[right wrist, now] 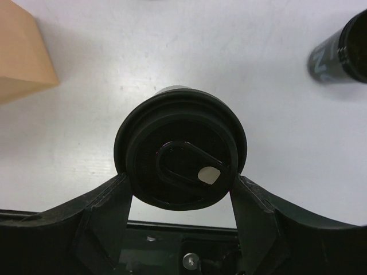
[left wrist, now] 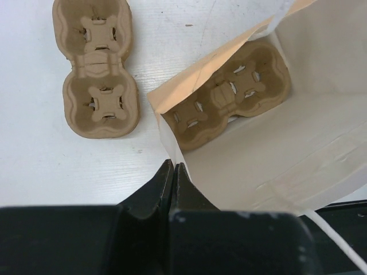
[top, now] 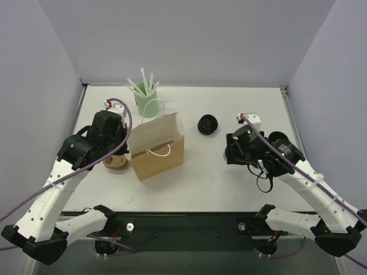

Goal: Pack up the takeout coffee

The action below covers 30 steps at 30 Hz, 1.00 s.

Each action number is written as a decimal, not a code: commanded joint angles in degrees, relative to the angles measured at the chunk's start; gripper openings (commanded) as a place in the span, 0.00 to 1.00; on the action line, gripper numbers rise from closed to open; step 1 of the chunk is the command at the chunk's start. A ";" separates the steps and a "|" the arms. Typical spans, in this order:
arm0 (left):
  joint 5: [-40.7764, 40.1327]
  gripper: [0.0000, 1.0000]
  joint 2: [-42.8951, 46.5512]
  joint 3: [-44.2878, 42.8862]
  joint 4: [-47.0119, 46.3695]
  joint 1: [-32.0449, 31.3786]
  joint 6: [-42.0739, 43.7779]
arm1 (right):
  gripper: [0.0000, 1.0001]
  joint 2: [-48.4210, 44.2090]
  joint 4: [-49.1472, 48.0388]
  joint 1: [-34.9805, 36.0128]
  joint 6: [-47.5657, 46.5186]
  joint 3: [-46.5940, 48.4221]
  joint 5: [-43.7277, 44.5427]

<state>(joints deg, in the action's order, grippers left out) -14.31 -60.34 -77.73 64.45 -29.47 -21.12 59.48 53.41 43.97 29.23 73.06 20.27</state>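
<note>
Work surface: a white table (top: 229, 189) enclosed by plain grey walls (top: 189, 40) on three sides. The brown paper bag (top: 157, 150) stands open left of the table's centre and serves as the reference for every position below.

Step in hand: transfer of the cup to the table.
- The right gripper (right wrist: 180, 183) is clamped on the takeout coffee (right wrist: 180, 143), one finger on each side of the cup just under its fitted lid. Cup and gripper are well to the right of the bag.
- The left gripper (left wrist: 173, 169) has its fingers pressed together at the bag's left rim. Whether paper is caught between them cannot be told.
- One cup carrier (left wrist: 229, 94) lies in the bottom of the bag. A second carrier (left wrist: 100, 69) lies on the table just left of the bag.

Next move, as a judgement: set the cup down on the table right of the bag and let go. The bag's mouth is narrow, so the cup should later go in level and clear of the paper walls.

Other items: a second black cup (top: 208, 124) lies right of the bag. A mint-green cup (top: 148, 102) of straws stands behind it.
</note>
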 commanded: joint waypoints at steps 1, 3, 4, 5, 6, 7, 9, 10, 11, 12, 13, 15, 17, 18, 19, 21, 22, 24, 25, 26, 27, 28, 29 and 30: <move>1.56 0.00 1.89 -1.72 -1.95 0.47 0.91 | 0.44 1.25 -1.71 -1.51 2.32 -7.64 -4.79; 3.14 0.00 2.41 -1.02 -2.65 0.47 0.73 | 0.44 1.51 -5.22 -2.21 2.84 -10.38 -5.85; 3.58 0.00 3.03 -0.75 -3.44 0.47 0.56 | 0.44 1.60 -6.37 -2.57 2.85 -11.96 -7.34; 4.37 0.00 3.29 -0.49 -3.88 0.47 0.56 | 0.44 1.95 -7.17 -3.09 3.19 -13.80 -7.70; 4.72 0.00 3.56 -0.14 -4.15 0.47 0.47 | 0.45 3.00 -8.13 -3.18 3.89 -14.60 -7.79; 4.99 0.00 3.56 -0.05 -4.24 0.47 0.38 | 0.45 3.27 -8.49 -3.36 4.16 -15.13 -7.88; 5.95 0.00 3.47 0.39 -4.24 0.38 0.30 | 0.45 4.23 -9.98 -3.36 4.60 -16.98 -8.05; 6.30 0.00 3.47 0.65 -4.41 0.38 0.12 | 0.45 4.41 -10.51 -3.45 5.04 -17.50 -8.32; 6.57 0.00 3.56 0.83 -4.59 0.38 -0.06 | 0.47 4.50 -10.86 -3.45 5.39 -18.03 -8.67; 6.74 0.00 3.65 1.00 -4.68 0.47 -0.14 | 0.48 4.85 -11.48 -3.36 5.57 -18.91 -8.58; 6.92 0.00 3.91 1.27 -4.94 0.47 -0.23 | 0.49 5.03 -11.57 -3.45 6.09 -19.53 -8.58; 7.01 0.00 4.09 1.27 -5.03 0.38 0.03 | 0.51 5.46 -12.36 -3.45 6.19 -21.01 -8.49; 7.01 0.00 4.26 1.27 -4.77 0.38 0.47 | 0.53 5.64 -12.71 -3.53 6.80 -22.07 -8.32; 7.01 0.00 4.35 1.36 -4.77 0.38 0.56 | 0.55 5.90 -12.89 -3.45 6.98 -22.52 -8.41; 6.92 0.00 4.44 1.36 -4.77 0.38 0.65 | 0.58 6.08 -12.89 -3.45 7.06 -22.87 -8.41; 6.75 0.00 4.52 1.01 -4.77 0.38 0.65 | 0.68 6.43 -12.80 -3.45 7.15 -22.78 -8.67; 6.75 0.00 4.53 0.92 -4.85 0.38 0.65 | 0.71 6.52 -12.71 -3.45 7.15 -22.35 -8.67; 6.66 0.00 4.44 0.57 -4.94 0.38 0.73 | 0.78 6.78 -12.45 -3.62 6.54 -21.91 -8.50; 6.66 0.00 4.26 0.39 -4.86 0.38 0.82 | 0.81 6.96 -12.10 -3.80 6.36 -21.30 -7.97; 6.66 0.00 4.35 0.48 -4.86 0.38 0.82 | 0.86 7.14 -11.84 -3.89 6.10 -21.03 -7.71; 6.66 0.00 4.26 0.39 -4.94 0.38 0.73 | 0.88 7.66 -11.40 -4.24 5.40 -20.76 -7.53; 6.66 0.00 4.26 0.30 -4.94 0.38 0.73 | 0.90 7.93 -11.31 -4.59 5.05 -20.59 -7.62; 6.66 0.00 4.26 0.22 -4.94 0.38 0.65 | 0.91 8.19 -11.22 -5.11 4.70 -20.33 -7.62; 6.66 0.00 4.35 0.13 -4.86 0.38 0.65 | 0.90 8.63 -11.22 -5.38 3.47 -20.15 -7.79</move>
<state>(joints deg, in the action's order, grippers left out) -8.10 -56.80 -75.92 62.35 -29.39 -20.71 66.54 39.90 40.01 34.87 50.72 11.49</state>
